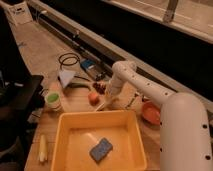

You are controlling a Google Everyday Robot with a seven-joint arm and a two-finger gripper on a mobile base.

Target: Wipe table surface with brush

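Note:
The tan plank table surface (75, 103) fills the middle of the camera view. My gripper (108, 98) is down at the tabletop, just beyond the far rim of the yellow tub and right of a red-orange fruit (93, 97). It is shut on the brush (102, 105), whose pale cream end sticks out down-left and rests on the wood. The white arm (140, 85) reaches in from the right.
A big yellow tub (62, 145) with a blue sponge (101, 149) stands in front. An orange bowl (150, 111) and a thin silvery utensil (131, 101) lie to the right. A green cup (52, 100), a white paper cone (66, 76), a black cable (69, 60) and a pale yellow item (42, 148) lie to the left.

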